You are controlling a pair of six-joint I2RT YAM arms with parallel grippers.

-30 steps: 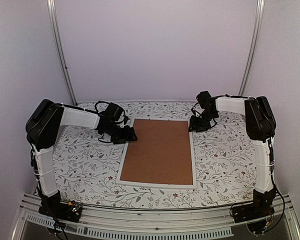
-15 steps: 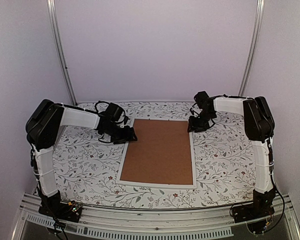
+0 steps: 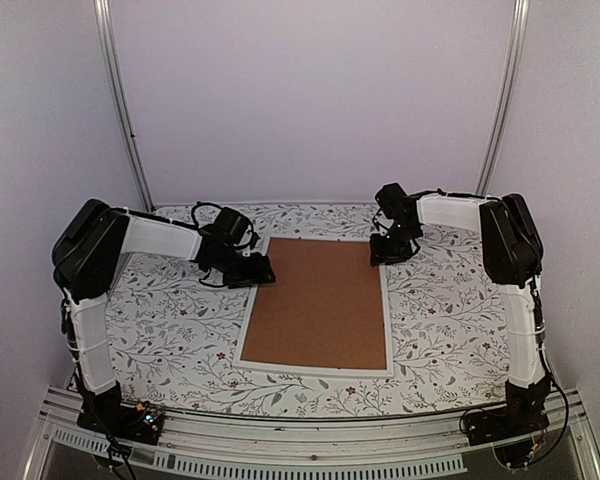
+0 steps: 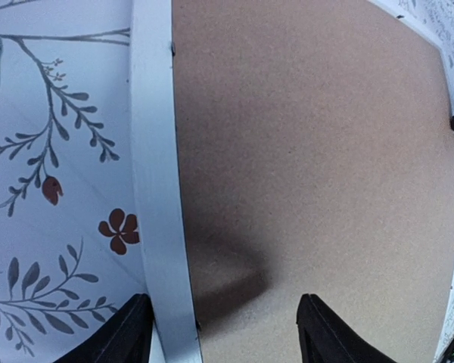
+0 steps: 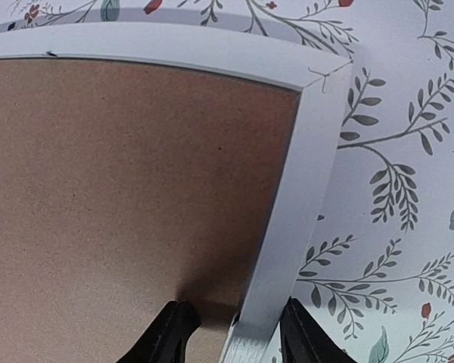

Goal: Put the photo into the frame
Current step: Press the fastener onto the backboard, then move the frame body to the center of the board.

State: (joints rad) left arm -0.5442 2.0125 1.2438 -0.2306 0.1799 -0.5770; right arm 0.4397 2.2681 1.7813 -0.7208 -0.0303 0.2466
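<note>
"Count it out for me, from the near edge."

"Two arms, one frame [image 3: 315,370] and one brown board [image 3: 320,300] filling its opening. The frame lies flat in the middle of the flowered cloth [image 3: 180,340], with one short end nearest."

"And the arms?"

"Both stand up from the near edge with their elbows high. Their forearms bend inward and down to the frame's far end."

"Grippers?"

"The left gripper [image 4: 223,318] sits astride the left rim near the far corner. Its jaws are apart, one finger over cloth and one over board. The right gripper [image 5: 234,325] straddles the right rim just short of the far right corner, jaws likewise apart."
</note>
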